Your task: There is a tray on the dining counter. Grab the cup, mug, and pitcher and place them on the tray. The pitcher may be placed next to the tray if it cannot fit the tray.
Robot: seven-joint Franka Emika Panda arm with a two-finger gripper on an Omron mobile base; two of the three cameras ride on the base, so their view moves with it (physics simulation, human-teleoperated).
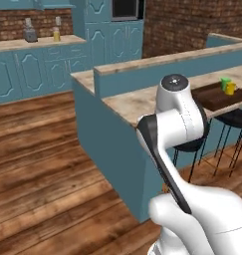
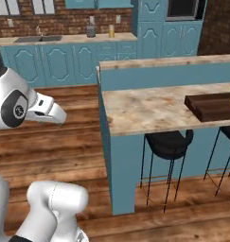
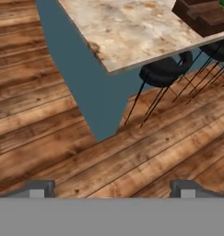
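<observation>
The dark brown tray lies on the dining counter at its right end. The green cup and the yellow mug stand upright on the tray's far right part. Far behind, on the brick-backed kitchen counter, stands the pitcher with yellow liquid, also in the right base view as pitcher. My gripper is open and holds nothing. It hangs over the wooden floor, short of the dining counter's near corner, with the tray at the far right.
Black stools stand under the dining counter's overhang. A raised teal back wall runs along the counter's far side. A grey blender-like appliance stands left of the pitcher. Open wooden floor lies between the two counters.
</observation>
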